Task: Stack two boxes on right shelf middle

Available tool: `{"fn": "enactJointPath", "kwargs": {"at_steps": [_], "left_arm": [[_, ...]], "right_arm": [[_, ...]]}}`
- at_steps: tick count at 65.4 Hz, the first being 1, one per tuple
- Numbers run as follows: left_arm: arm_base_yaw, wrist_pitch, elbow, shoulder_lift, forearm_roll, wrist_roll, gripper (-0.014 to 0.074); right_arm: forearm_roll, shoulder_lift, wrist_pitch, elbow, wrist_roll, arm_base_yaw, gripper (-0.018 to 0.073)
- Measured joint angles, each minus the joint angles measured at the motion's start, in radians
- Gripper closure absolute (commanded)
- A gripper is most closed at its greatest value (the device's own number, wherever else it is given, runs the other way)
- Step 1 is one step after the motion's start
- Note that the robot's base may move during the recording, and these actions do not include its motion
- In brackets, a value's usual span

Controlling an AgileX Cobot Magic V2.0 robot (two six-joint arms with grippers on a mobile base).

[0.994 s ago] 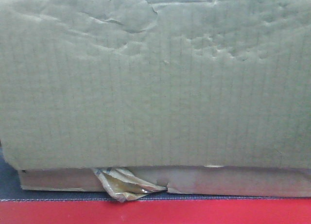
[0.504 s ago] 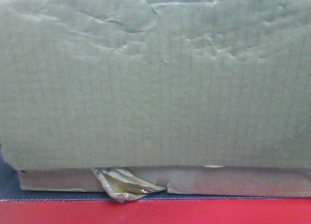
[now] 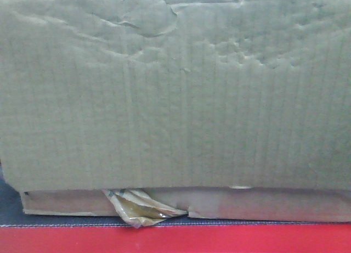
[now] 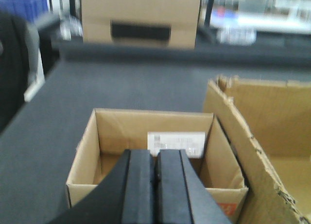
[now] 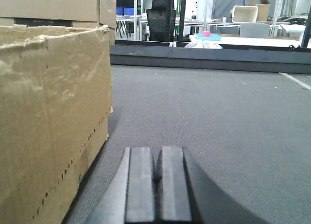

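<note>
- The big box (image 3: 175, 99) sits on the flat box (image 3: 263, 204), whose tape flap (image 3: 140, 209) hangs onto a dark blue surface (image 3: 11, 206) with a red edge (image 3: 175, 239). Neither box has shifted since a second ago.
- The left gripper (image 4: 156, 170), jaws pressed together and empty, hangs over a small open box (image 4: 82, 170) with a white label (image 4: 176, 142) on its far inner wall. A torn box (image 4: 272, 117) stands just right of it.
- The right gripper (image 5: 158, 170), closed on nothing, is low over the floor (image 5: 218, 112), with a carton (image 5: 48, 112) to its left.

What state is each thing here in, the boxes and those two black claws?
Left gripper: shut, empty.
Right gripper: shut, empty.
Small box: upright, top open.
Large box: top open, rim ragged.
Dented carton: front face creased.
Flatter carton: tape flap torn, hanging loose.
</note>
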Motion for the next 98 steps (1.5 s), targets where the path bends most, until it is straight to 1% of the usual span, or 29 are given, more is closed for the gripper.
{"fn": "enactJointPath", "kwargs": {"at_steps": [6, 23, 27, 31, 35, 42, 47, 54, 57, 62, 65, 69, 74, 75, 77, 83, 86, 88, 98], "left_arm": [[0.000, 0.076, -0.105, 0.161, 0.002, 0.000, 0.0707], [0.000, 0.128, -0.305, 0.524, 0.006, 0.000, 0.0707], [0.000, 0.173, -0.356, 0.612, 0.006, 0.000, 0.0707], [0.000, 0.242, -0.427, 0.698, -0.003, 0.010, 0.0707], [0.002, 0.331, -0.506, 0.776, -0.031, 0.044, 0.0707], [0.038, 0.462, -0.630, 0.875, -0.104, 0.135, 0.0707], [0.090, 0.523, -0.694, 0.928, -0.144, 0.194, 0.0707], [0.165, 0.557, -0.742, 0.967, -0.141, 0.233, 0.0707], [0.194, 0.563, -0.745, 0.975, -0.127, 0.242, 0.0707], [0.223, 0.571, -0.750, 0.988, -0.088, 0.249, 0.0699], [0.228, 0.573, -0.751, 0.996, -0.060, 0.252, 0.0659], [0.230, 0.577, -0.751, 1.010, -0.039, 0.256, 0.0582], [0.232, 0.577, -0.751, 1.027, -0.028, 0.258, 0.0432], [0.232, 0.577, -0.751, 1.033, -0.026, 0.258, 0.0419], [0.232, 0.577, -0.751, 1.040, -0.026, 0.258, 0.0357], [0.232, 0.577, -0.751, 1.066, -0.022, 0.260, 0.0227], [0.232, 0.577, -0.751, 1.083, -0.020, 0.260, 0.0196], [0.232, 0.575, -0.751, 1.091, -0.018, 0.260, 0.0192], [0.232, 0.563, -0.751, 1.163, -0.016, 0.260, 0.0213]], "right_arm": [[0.000, 0.000, 0.000, 0.000, 0.000, 0.000, 0.0724], [0.000, 0.000, 0.000, 0.000, 0.000, 0.000, 0.0724], [0.000, 0.000, 0.000, 0.000, 0.000, 0.000, 0.0724], [0.000, 0.000, 0.000, 0.000, 0.000, 0.000, 0.0724], [0.000, 0.000, 0.000, 0.000, 0.000, 0.000, 0.0724], [0.000, 0.000, 0.000, 0.000, 0.000, 0.000, 0.0724], [0.000, 0.000, 0.000, 0.000, 0.000, 0.000, 0.0724], [0.000, 0.000, 0.000, 0.000, 0.000, 0.000, 0.0724], [0.000, 0.000, 0.000, 0.000, 0.000, 0.000, 0.0724], [0.000, 0.000, 0.000, 0.000, 0.000, 0.000, 0.0724], [0.000, 0.000, 0.000, 0.000, 0.000, 0.000, 0.0724], [0.000, 0.000, 0.000, 0.000, 0.000, 0.000, 0.0724], [0.000, 0.000, 0.000, 0.000, 0.000, 0.000, 0.0724], [0.000, 0.000, 0.000, 0.000, 0.000, 0.000, 0.0724], [0.000, 0.000, 0.000, 0.000, 0.000, 0.000, 0.0724], [0.000, 0.000, 0.000, 0.000, 0.000, 0.000, 0.0724], [0.000, 0.000, 0.000, 0.000, 0.000, 0.000, 0.0724], [0.000, 0.000, 0.000, 0.000, 0.000, 0.000, 0.0724], [0.000, 0.000, 0.000, 0.000, 0.000, 0.000, 0.0724]]}}
